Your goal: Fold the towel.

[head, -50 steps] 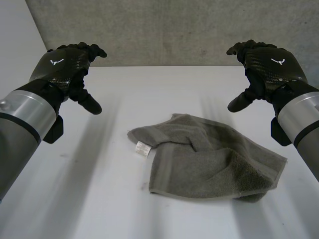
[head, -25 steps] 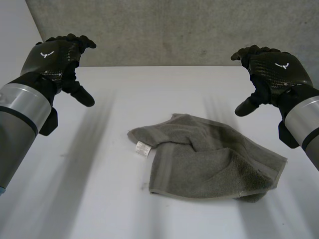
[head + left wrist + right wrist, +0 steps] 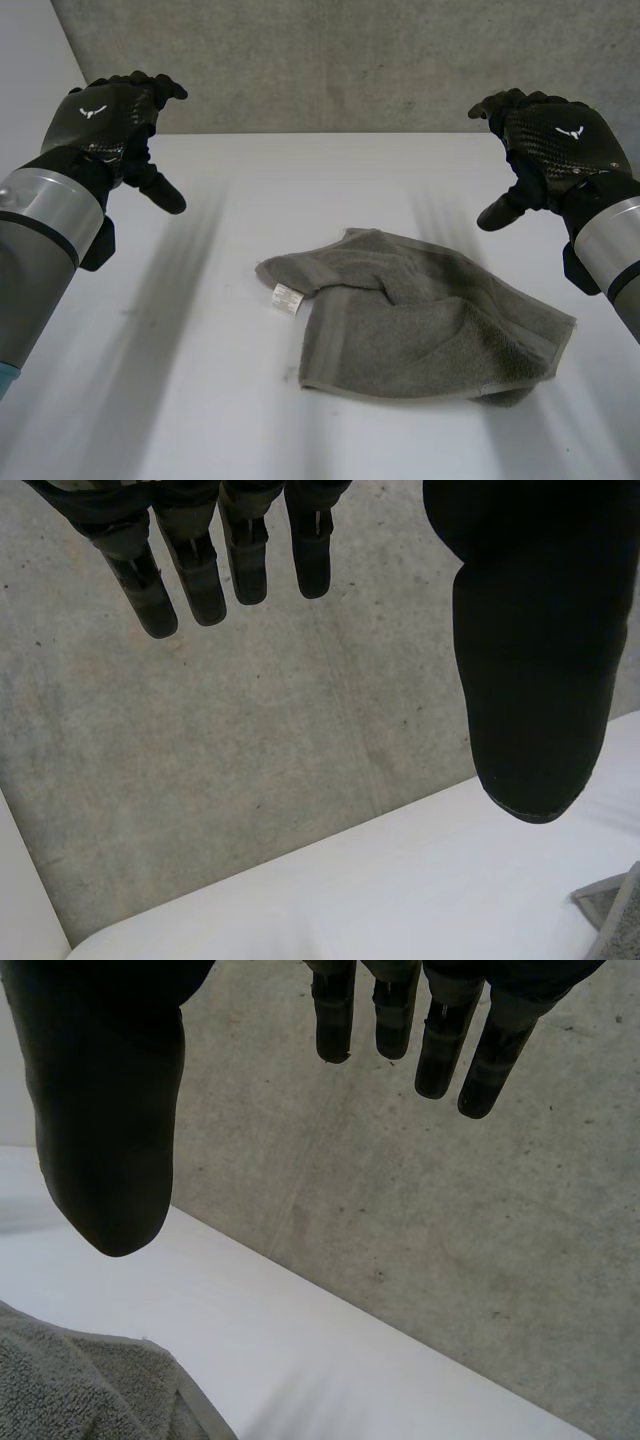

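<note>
Left hand (image 3: pixel 105 120), right hand (image 3: pixel 555 140): both released, raised either side of crumpled grey terry towel (image 3: pixel 420 320) lying on white tabletop (image 3: pixel 180 350). Risk, I judge: pinching overlapped layers, folding crooked.

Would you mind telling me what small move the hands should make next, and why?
Probably lower both hands toward the towel: the left hand and right hand hover open above the table, touching nothing, while the towel lies crumpled and ungrasped between them.
</note>
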You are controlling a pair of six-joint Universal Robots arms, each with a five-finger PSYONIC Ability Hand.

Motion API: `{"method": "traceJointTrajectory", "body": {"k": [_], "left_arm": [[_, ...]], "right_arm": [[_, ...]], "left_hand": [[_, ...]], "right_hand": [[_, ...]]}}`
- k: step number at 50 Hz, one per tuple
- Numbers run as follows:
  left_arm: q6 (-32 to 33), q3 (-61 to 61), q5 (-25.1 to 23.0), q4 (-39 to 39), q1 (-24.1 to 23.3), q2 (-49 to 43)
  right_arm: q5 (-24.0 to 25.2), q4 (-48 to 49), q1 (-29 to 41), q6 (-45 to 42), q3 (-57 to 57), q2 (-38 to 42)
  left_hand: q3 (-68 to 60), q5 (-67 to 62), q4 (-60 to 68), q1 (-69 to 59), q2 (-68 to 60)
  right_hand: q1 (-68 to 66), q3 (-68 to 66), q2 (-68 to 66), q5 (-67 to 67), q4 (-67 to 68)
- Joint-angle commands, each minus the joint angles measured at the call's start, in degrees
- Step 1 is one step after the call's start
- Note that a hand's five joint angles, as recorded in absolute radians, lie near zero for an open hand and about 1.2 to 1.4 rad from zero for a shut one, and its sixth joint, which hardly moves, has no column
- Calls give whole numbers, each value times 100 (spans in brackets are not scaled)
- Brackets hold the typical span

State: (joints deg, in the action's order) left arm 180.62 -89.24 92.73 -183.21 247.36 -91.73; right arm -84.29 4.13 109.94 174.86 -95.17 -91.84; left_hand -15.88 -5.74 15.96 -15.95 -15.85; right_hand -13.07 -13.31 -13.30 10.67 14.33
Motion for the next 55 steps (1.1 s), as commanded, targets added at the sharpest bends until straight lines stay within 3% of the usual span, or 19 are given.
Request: {"method": "traceJointTrajectory", "body": {"k": [1, 35, 42, 44, 46, 51, 55], "left_arm": [[18, -14, 26, -48, 32, -108], [18, 30, 17, -13, 41, -196], [18, -5, 17, -13, 41, -187], [18, 3, 17, -13, 41, -187], [18, 12, 17, -13, 41, -196], [18, -5, 17, -13, 41, -187], [18, 3, 17, -13, 49, -187]], "right_arm": [[79, 246, -78, -84, -186, -36], [105, 238, -78, -75, -177, -36], [149, 211, -78, -66, -168, -36], [158, 229, -78, -66, -177, -36], [158, 238, -78, -75, -177, -36], [158, 203, -78, -66, -168, -36], [149, 238, -78, -58, -186, -36]], "left_hand": [[465, 452, -474, 473, 463], [448, 435, -457, 456, 446], [-897, -911, 888, -889, -899], [-697, -711, 689, -690, -700], [561, 548, -570, 569, 559], [-237, -251, 229, -229, -240], [-275, -288, 266, -267, -277]], "right_hand": [[307, 331, 330, -1067, -433], [307, 331, 330, -1067, -433], [307, 331, 330, -1067, -433], [307, 331, 330, -1067, -433], [307, 331, 330, -1067, -433], [-559, -535, -536, -201, 433], [307, 331, 330, -1067, -433]]}}
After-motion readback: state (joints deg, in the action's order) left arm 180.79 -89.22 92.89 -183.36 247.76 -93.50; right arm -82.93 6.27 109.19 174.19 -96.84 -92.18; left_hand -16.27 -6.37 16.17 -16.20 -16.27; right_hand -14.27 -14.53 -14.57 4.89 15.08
